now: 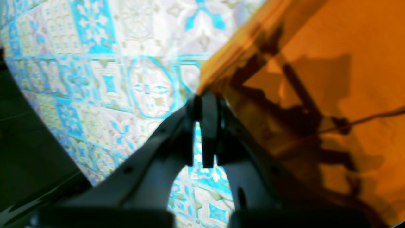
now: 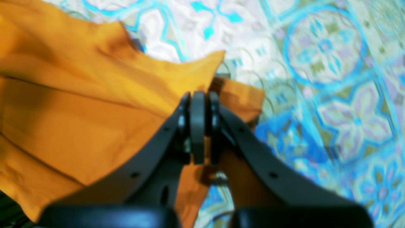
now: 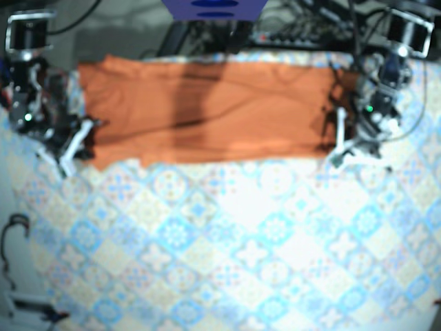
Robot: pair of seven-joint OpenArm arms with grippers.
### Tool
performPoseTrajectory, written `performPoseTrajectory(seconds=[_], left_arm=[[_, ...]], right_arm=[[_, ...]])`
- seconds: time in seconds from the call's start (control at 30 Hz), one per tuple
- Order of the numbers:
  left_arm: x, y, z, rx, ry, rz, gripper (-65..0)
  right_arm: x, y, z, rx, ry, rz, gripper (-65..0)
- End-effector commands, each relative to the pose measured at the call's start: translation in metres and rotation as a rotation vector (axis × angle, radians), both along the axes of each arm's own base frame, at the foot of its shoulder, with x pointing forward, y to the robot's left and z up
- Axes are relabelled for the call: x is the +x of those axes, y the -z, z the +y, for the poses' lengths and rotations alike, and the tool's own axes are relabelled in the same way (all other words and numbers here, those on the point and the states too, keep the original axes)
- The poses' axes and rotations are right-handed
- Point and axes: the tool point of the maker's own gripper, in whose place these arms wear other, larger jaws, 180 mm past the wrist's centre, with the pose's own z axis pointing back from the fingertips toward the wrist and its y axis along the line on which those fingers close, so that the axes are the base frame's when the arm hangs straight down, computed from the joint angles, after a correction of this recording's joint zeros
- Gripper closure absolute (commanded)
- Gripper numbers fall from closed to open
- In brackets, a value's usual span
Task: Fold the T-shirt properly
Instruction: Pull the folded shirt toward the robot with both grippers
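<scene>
Orange fabric T-shirt [image 3: 207, 114]: spread flat as a wide band along the far edge of the tabletop [image 3: 227, 248], on a blue-and-white tile-patterned cloth [image 1: 95, 79]. Its long axis runs side to side across the base view, and I cannot tell which way the collar points. My left jaws are clamped on the shirt's edge at that view's right end, and my right jaws on a corner of fabric at the opposite end. My left arm [image 3: 375, 117] and right arm [image 3: 41, 117] flank the two short ends, and their shadows fall across the shirt. Dark cables [image 3: 303, 31] lie beyond the far edge.
</scene>
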Motion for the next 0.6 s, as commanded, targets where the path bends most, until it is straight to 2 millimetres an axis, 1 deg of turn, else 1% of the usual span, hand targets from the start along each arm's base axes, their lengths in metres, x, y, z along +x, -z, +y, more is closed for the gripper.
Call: performPoseTrajectory(seconds=[0.0, 0.17, 0.37, 0.47, 0.5, 0.57], left_arm=[[0.009, -0.012, 0.005, 0.015, 0.003, -0.041, 0.0], [0.009, -0.015, 0.013, 0.035, 0.007, -0.038, 0.0], [0.003, -0.011, 0.015, 0.043, 0.007, -0.023, 0.0], [-0.005, -0.005, 0.015, 0.043, 0.007, -0.003, 0.0], [-0.005, -0.005, 0.015, 0.043, 0.007, -0.003, 0.0], [-0.011, 0.0, 0.015, 0.042, 0.007, 0.014, 0.0]], right_arm=[[0.006, -0.013, -0.009, -0.009, 0.008, -0.039, 0.0], [-0.005, -0.01, -0.02, -0.016, 0.037, -0.026, 0.0], [-0.014, -0.015, -0.012, -0.033, 0.004, -0.021, 0.0], [-0.017, -0.017, -0.011, -0.05, -0.004, -0.009, 0.0], [-0.016, -0.02, -0.014, -0.057, 0.002, -0.014, 0.0], [-0.023, -0.021, -0.023, -0.069, 0.026, -0.003, 0.0]])
